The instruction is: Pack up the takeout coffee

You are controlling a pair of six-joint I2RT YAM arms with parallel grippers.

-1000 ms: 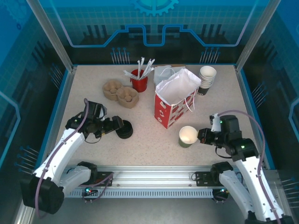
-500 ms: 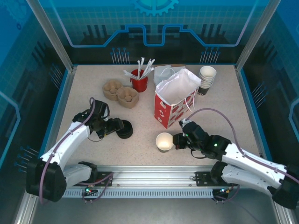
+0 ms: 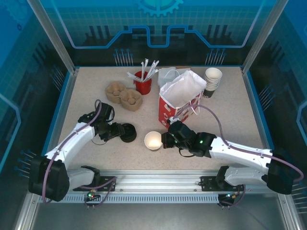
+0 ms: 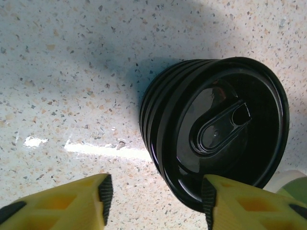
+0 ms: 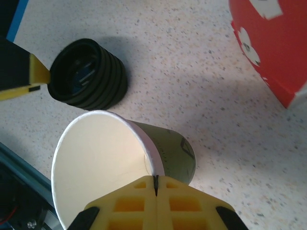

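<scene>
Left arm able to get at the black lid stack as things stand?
Probably yes. The left gripper sits right at the lid stack, jaws open, with nothing between them. The lidless cup pinched in the right gripper is off to one side, apart.

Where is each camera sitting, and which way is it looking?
Top external: above and behind the arms, looking down at the table; both arms show.
Left wrist: on the left arm, facing down at the stack of black lids; the left tool shows below.
Right wrist: on the right arm, facing down; the right tool pinches the rim of the paper cup.
Shared: both wrist views see the stack of black lids.
</scene>
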